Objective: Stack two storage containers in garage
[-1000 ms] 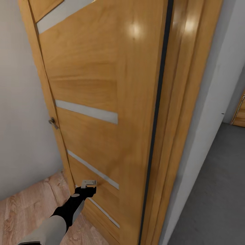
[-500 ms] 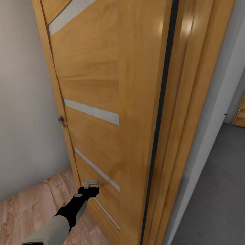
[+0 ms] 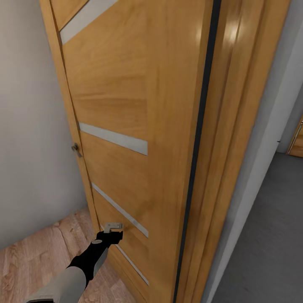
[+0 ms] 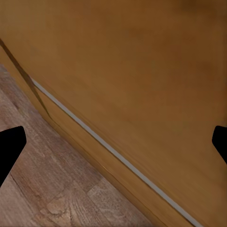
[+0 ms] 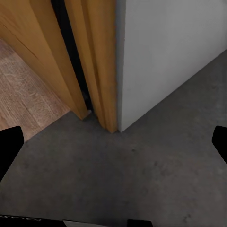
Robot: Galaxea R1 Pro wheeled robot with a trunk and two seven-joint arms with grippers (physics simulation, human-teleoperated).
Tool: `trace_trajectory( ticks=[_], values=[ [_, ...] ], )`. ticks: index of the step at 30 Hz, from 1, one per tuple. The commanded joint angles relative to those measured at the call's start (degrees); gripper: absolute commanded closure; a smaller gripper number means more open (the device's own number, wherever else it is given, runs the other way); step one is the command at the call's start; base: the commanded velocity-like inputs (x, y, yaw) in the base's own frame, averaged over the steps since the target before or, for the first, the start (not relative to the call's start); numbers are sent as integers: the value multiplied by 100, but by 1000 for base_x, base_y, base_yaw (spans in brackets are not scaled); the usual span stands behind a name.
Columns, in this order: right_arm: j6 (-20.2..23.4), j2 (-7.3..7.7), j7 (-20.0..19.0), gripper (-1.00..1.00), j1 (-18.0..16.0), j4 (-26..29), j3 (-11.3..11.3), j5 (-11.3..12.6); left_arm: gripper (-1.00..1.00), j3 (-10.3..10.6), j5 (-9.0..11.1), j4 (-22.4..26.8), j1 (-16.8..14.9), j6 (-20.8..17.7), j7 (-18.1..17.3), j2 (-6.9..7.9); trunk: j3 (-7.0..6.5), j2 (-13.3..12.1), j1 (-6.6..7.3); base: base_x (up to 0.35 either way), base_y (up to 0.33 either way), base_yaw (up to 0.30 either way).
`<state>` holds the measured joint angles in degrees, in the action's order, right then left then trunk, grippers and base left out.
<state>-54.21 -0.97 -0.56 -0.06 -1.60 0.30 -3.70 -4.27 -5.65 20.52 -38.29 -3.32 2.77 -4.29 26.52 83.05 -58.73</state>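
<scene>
Your left gripper (image 3: pixel 112 227) is hovering right at the lower face of the wooden door (image 3: pixel 139 105), beside one of its slanted pale glass strips (image 3: pixel 120 210); whether it is touching the wood I cannot tell; its fingers (image 4: pixel 10 144) are sitting far apart at the edges of the left wrist view, nothing between them, jaws spread wide and empty. Your right gripper (image 5: pixel 113 146) is likewise standing wide, fingertips (image 5: pixel 9 142) at the frame's edges, holding nothing, looking down at dark grey concrete floor (image 5: pixel 142 175). Door as landmark: it is standing ajar, its edge toward you; a small metal handle (image 3: pixel 76 148) is poking out on its far side; light wood plank flooring (image 3: pixel 29 261) is lying at its foot by a pale wall (image 3: pixel 29 126); the door frame (image 3: pixel 235 105) and a grey wall (image 3: pixel 277 105) are rising just beyond its edge, grey floor past them. Both storage containers are out of sight; their whereabouts I cannot tell.
</scene>
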Motion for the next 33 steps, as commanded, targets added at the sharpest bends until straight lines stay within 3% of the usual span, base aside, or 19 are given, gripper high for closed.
trace_trajectory(
  ticks=[1,33],
  values=[
    [-21,0,-14,-100,-3,-7,-3,-10,-100,-12,2,21,-3,-29,-39,-335,4,3,0,0,0,0],
    [-20,0,5,-100,-3,-7,-3,-8,-100,-40,2,22,-3,-29,-39,-335,4,3,0,29,0,0]
  ],
)
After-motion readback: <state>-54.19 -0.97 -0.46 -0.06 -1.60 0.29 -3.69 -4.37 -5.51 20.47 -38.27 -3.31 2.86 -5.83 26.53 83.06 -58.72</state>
